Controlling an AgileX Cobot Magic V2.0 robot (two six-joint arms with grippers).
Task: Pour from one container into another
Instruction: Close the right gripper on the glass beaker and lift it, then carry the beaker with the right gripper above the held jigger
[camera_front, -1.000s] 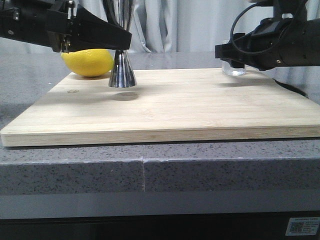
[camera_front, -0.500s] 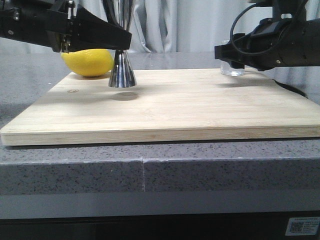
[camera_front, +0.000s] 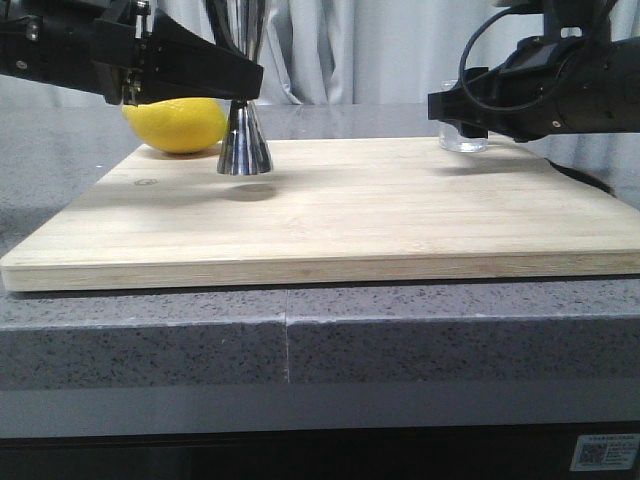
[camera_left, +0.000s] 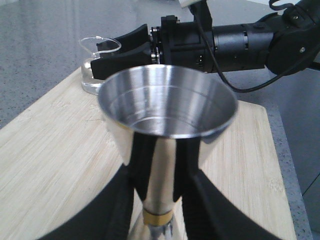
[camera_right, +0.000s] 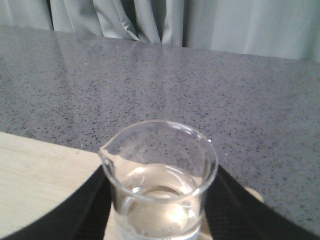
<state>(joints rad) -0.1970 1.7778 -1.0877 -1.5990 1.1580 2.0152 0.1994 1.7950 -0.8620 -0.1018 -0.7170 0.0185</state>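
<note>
The steel jigger (camera_front: 245, 148) stands upright at the back left of the bamboo board (camera_front: 330, 220), its base at or just above the wood. My left gripper (camera_front: 243, 88) is shut on it just above its gold waist. In the left wrist view the fingers (camera_left: 122, 200) press both sides of the jigger (camera_left: 167, 107). The clear glass beaker (camera_front: 465, 140) sits at the board's back right corner with clear liquid in it. My right gripper (camera_front: 458, 108) is shut on it. In the right wrist view the black fingers (camera_right: 87, 207) hug both sides of the beaker (camera_right: 160, 170).
A yellow lemon (camera_front: 175, 125) lies behind and left of the jigger, at the board's back left edge. The board rests on a grey speckled counter (camera_front: 300, 340). Grey curtains hang behind.
My right gripper has stayed in place with the beaker. The left gripper and jigger have not moved.
</note>
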